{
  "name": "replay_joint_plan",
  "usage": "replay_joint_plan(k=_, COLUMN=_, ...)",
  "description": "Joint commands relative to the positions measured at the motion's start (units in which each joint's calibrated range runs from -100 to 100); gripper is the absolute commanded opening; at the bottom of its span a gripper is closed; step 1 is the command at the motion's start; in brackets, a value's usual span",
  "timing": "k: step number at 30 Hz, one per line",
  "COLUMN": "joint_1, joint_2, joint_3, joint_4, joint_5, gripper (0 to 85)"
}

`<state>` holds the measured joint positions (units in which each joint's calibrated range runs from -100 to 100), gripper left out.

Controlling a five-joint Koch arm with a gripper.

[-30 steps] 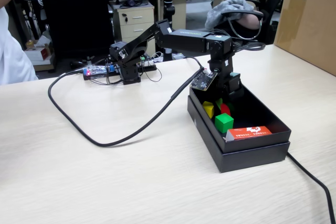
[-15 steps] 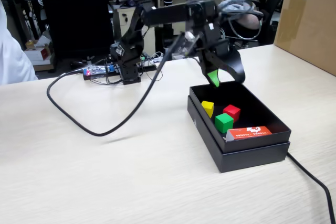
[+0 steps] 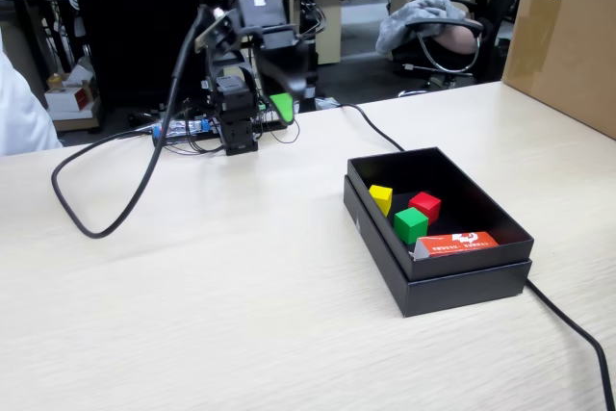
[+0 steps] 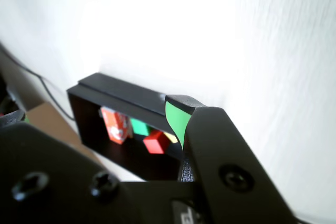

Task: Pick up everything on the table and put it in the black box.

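Where the table (image 3: 241,286) ends, office chairs (image 3: 433,36) stand.

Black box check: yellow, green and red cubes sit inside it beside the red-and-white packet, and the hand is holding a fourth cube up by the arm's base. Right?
Not quite. The hand holds nothing: the green on it is its own fingertip pad, as the fixed view shows. The rest stands: the yellow cube, green cube and red cube sit in the black box beside the red-and-white packet.
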<state>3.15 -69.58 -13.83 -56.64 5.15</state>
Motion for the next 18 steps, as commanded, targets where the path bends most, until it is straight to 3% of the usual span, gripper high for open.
replay_joint_plan(k=1, joint_1=-1.6, joint_2=-9.0, joint_3=-4.6, joint_4=6.9, joint_5=-0.2, gripper=51.5)
replay_joint_plan(k=12, joint_1=-3.2, joint_2=-23.4, joint_3=-28.1, joint_4=22.1, joint_5=-0.4, gripper=51.5)
replay_joint_plan(k=18, joint_1=-3.8, joint_2=-29.4, joint_3=-37.6, joint_4=24.1, joint_5=-0.3, gripper=51.9)
